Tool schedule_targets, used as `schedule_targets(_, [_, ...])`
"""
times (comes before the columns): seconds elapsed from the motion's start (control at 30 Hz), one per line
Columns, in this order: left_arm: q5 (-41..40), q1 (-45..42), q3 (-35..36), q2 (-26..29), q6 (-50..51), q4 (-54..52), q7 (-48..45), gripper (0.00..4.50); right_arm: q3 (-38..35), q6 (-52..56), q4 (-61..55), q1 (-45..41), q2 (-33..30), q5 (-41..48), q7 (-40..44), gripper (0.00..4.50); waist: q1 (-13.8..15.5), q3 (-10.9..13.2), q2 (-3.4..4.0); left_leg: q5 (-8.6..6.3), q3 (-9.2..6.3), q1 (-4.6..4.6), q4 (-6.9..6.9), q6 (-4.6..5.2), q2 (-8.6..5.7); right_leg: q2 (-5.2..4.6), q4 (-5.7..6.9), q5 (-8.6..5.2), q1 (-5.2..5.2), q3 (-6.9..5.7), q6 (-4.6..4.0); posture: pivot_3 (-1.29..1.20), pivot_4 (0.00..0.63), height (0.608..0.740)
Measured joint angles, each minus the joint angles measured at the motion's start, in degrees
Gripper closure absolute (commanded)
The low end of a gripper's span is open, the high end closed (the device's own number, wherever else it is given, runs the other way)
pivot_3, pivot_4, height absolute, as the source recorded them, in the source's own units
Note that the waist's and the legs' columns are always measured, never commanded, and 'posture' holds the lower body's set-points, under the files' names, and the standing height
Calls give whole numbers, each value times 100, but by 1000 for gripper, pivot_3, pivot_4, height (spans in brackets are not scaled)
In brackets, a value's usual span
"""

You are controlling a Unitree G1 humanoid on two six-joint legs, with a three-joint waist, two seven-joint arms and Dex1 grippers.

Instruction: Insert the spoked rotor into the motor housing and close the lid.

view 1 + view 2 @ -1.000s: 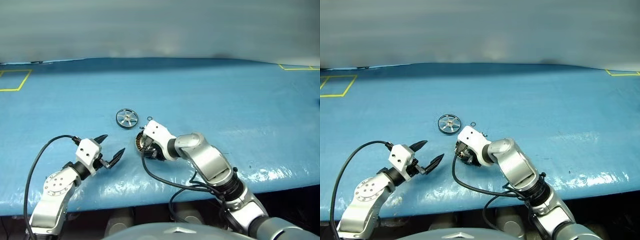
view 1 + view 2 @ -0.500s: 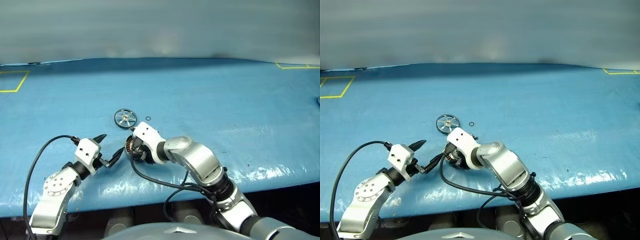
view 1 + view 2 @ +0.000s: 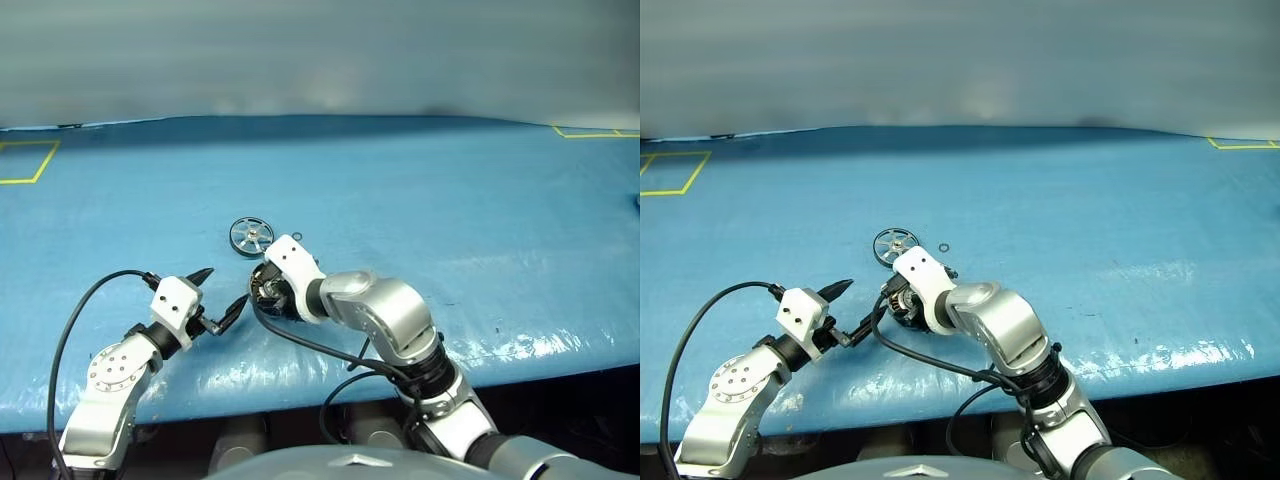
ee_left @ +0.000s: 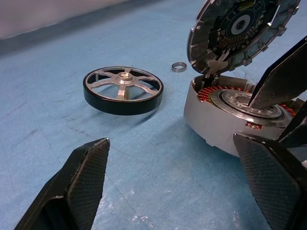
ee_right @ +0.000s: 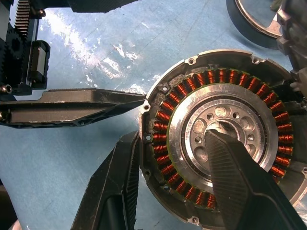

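The right gripper (image 5: 180,191) is clamped on the motor housing (image 4: 225,120): one black finger (image 5: 240,177) sits inside, on the silver centre plate within the ring of copper windings, and the other finger (image 5: 117,187) presses on the outside of the grey wall, so the rim is pinched between them. The housing rests on the blue table cover (image 3: 450,200), near the front edge and a little left of centre in the head views. The lid (image 4: 237,31) stands open, tilted up and back from the housing's far edge where it is joined, with its dark patterned inner face turned toward the left wrist camera. The left gripper (image 3: 222,296) is spread wide and holds nothing; it hovers just to the left of the housing, and in the right wrist view the tip of one of its fingers (image 5: 81,108) reaches right up to the housing's outer rim, though contact cannot be confirmed. The spoked rotor (image 3: 251,236) lies flat on the cover just beyond the housing, apart from it, with silver spokes and hub facing up. A small ring (image 4: 179,66) lies on the cover near the rotor and the raised lid. Yellow tape marks (image 3: 30,165) sit at the far left corner of the cover, well apart from the work.
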Motion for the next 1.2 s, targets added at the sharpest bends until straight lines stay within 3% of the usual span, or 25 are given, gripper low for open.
schedule_targets(0.03, [0,2,0,0,0,0,0,0,-54,41,-27,0,16,43,-25,2728,5,4,2,0,0,-6,-1,0,-1,0,-3,0,-4,0,0,0,150,740])
schedule_targets(0.27, [-1,2,6,3,12,0,-1,0,-221,169,-120,-47,135,234,-301,449,48,19,7,2,-4,-96,4,-7,-7,-6,-6,27,-87,-1,38,0,150,740])
schedule_targets(0.43, [0,-4,3,6,27,0,-5,0,-297,408,-400,-125,170,424,-439,449,96,28,9,0,-6,-117,4,-10,-14,-16,-18,25,-95,-4,38,0,150,740])
schedule_targets(0.77, [-10,-44,-8,23,112,0,-46,0,-1325,798,-1693,-125,118,1583,-307,449,116,35,16,0,-14,-119,5,-10,-13,-14,-18,21,-94,-13,41,0,150,740])
schedule_targets(0.87, [-12,-61,-27,25,128,0,-71,0,-1427,799,-2005,55,-489,2223,-198,449,123,40,15,-1,-13,-119,7,-10,-16,-17,-20,21,-91,-12,41,0,150,740])
schedule_targets(1.0, [-13,-65,-30,36,135,0,-123,0,-1759,801,-2222,290,-1897,3013,3,449,141,61,11,-1,-11,-119,15,-9,-20,-20,-21,21,-86,-11,43,0,150,740])
schedule_targets(1.2, [-14,-91,-26,50,140,0,-138,0,-1815,799,-2212,269,-3526,3283,18,449,141,75,11,-1,-10,-117,18,-7,-15,-10,-16,21,-87,-9,45,0,150,740])
